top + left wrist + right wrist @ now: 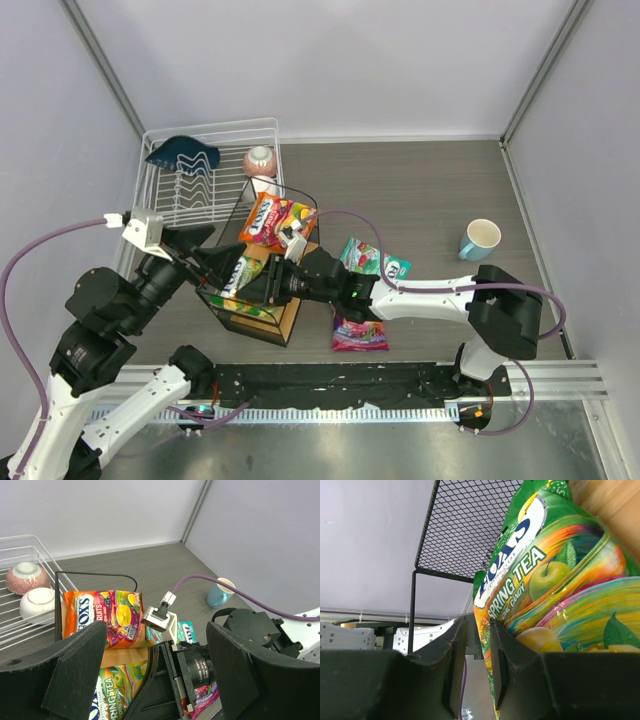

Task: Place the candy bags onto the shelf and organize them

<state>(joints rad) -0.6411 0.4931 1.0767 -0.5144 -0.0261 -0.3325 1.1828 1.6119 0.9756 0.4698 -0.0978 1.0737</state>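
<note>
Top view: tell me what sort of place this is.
Probably a robot test booth, not a real shop: bare grey walls enclose the table, with a dish rack, a mug and a small shelf holding candy bags.

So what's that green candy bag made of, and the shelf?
The yellow-green candy bag looks like thin glossy plastic: it shines and crinkles. The shelf seems black metal wire and mesh, with a light brown board that looks wooden.
</note>
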